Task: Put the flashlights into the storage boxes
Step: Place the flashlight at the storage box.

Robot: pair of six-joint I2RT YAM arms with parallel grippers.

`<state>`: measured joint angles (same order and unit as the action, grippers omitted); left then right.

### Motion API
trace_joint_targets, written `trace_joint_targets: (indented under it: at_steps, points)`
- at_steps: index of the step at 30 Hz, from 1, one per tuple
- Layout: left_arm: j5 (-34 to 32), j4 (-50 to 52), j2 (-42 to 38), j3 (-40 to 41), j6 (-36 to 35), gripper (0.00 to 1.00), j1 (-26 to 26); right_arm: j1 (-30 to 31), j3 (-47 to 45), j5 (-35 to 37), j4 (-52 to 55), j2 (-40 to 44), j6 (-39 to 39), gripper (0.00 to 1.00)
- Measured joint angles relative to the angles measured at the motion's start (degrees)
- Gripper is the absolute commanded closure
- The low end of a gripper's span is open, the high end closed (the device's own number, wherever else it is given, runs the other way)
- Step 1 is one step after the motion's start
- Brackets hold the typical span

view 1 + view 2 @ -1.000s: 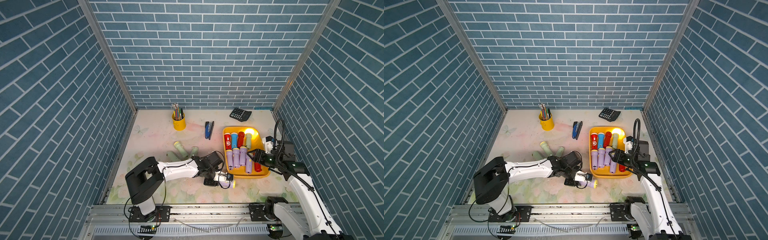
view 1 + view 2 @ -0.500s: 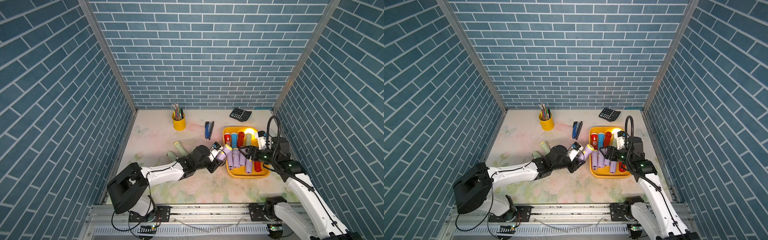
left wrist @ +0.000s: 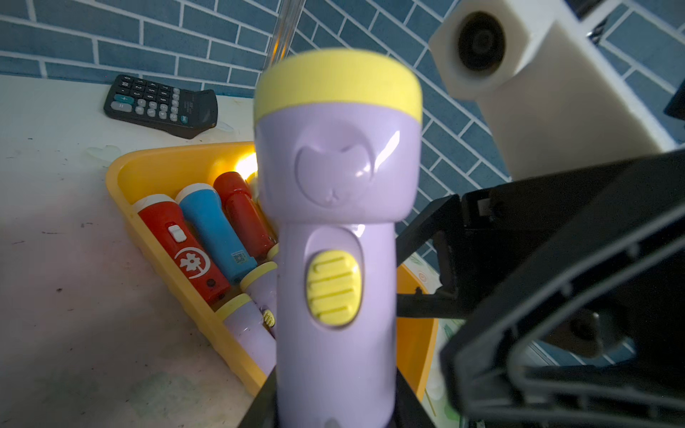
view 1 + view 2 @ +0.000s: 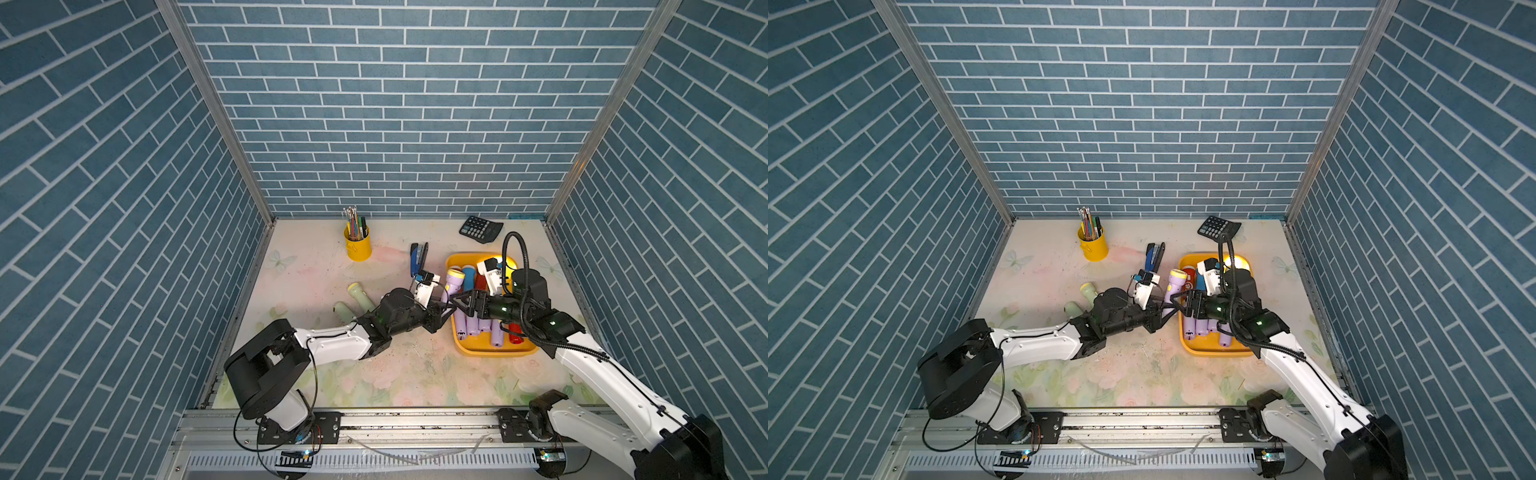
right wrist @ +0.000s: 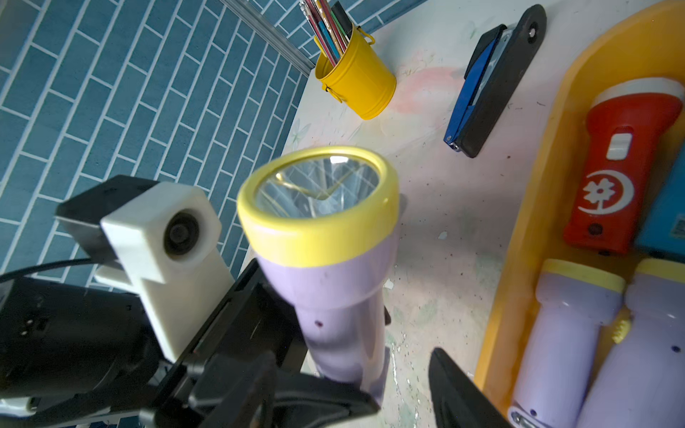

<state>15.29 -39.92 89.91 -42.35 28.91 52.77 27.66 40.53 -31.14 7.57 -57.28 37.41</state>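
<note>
My left gripper [image 4: 439,311] [image 3: 335,407] is shut on the lower body of a lilac flashlight [image 4: 453,283] [image 3: 333,222] with a yellow head ring. It holds the flashlight head-up just left of the orange-yellow storage box [image 4: 490,354] [image 3: 148,163]. My right gripper [image 4: 458,303] [image 5: 356,392] stands open, its jaws either side of that flashlight's [image 5: 333,289] body. In the box [image 5: 537,185] lie red [image 3: 181,244], blue [image 3: 215,229] and several lilac flashlights [image 4: 473,325]. Two pale green flashlights [image 4: 361,296] [image 4: 345,311] lie on the table behind my left arm.
A yellow pen cup [image 4: 358,246] stands at the back. A dark blue stapler [image 4: 417,259] lies just behind my left gripper, and a black calculator [image 4: 480,227] lies at the back right. Brick walls close in three sides.
My left gripper lifted the lilac flashlight from low by the box's front corner and turned it head-up at the box's left edge. My right gripper moved left out of the box to it.
</note>
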Motion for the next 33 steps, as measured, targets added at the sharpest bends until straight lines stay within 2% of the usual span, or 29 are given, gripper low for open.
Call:
trace_joint_targets:
  at_steps: [6, 10, 15, 20, 26, 33]
  points:
    - [1.3, -5.2, 0.9, 0.6, 2.4, 0.67, 0.0, 2.0, 0.0, 1.2, -4.0, -2.6, 1.4, 0.53]
    - [2.2, -8.0, 2.0, 1.0, 3.9, 0.65, -0.2, 2.5, 0.0, 2.2, -5.3, -3.1, 1.4, 0.68]
    - [2.6, -9.9, 2.7, 1.8, 4.9, 0.49, -0.3, 2.5, 0.4, 4.6, -3.7, -3.3, 1.4, 0.7]
    - [0.3, -9.3, 0.9, 3.8, 4.7, 0.32, -0.3, -1.7, 4.4, 6.0, 6.8, -6.8, -0.2, 0.71]
    - [-6.2, 2.0, -6.3, 4.4, 4.2, 0.28, -2.1, -10.9, 10.8, 6.8, 23.3, -15.0, -5.7, 0.7]
    - [-12.2, 24.5, -14.8, 1.6, -0.7, 0.27, -7.0, -14.9, 19.6, 10.4, 39.2, -25.6, -14.1, 0.66]
